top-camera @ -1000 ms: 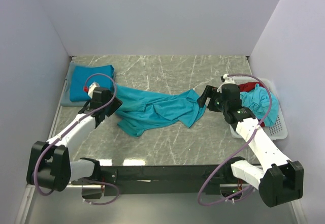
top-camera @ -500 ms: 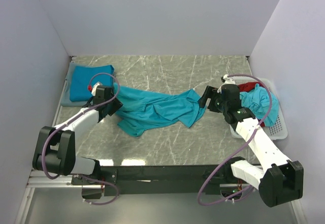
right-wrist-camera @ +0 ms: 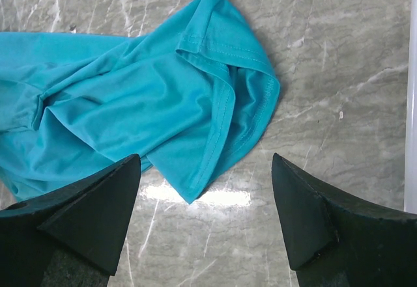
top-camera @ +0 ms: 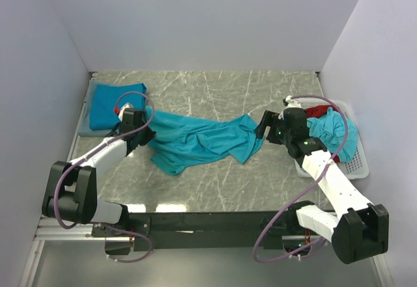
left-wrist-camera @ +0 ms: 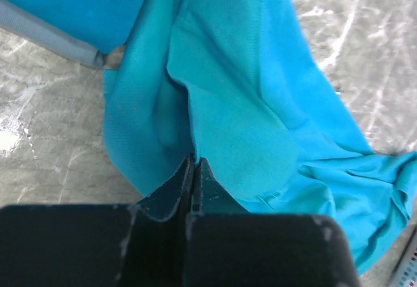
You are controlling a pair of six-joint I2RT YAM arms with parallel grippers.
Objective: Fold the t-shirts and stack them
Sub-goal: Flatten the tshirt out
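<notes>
Teal cloth lies across the middle of the marble counter [top-camera: 215, 85]: it is one crumpled t-shirt [top-camera: 202, 140], stretched between the two arms. From above, the left end effector [top-camera: 147, 136] sits at its left end, and the right end effector [top-camera: 260, 128] stands just beside its right end. A folded t-shirt [top-camera: 111, 105] rests in the far left corner. A third t-shirt [top-camera: 335, 136] lies in the white basket [top-camera: 357, 164] on the right, next to a red garment [top-camera: 318, 111].

On the left wrist camera, the two fingers are pressed together and pinch a fold of the crumpled t-shirt. The folded t-shirt is at the upper left.

On the right wrist camera, the fingers are wide apart and hold nothing. A hemmed corner of the crumpled t-shirt lies on the counter just beyond them.
</notes>
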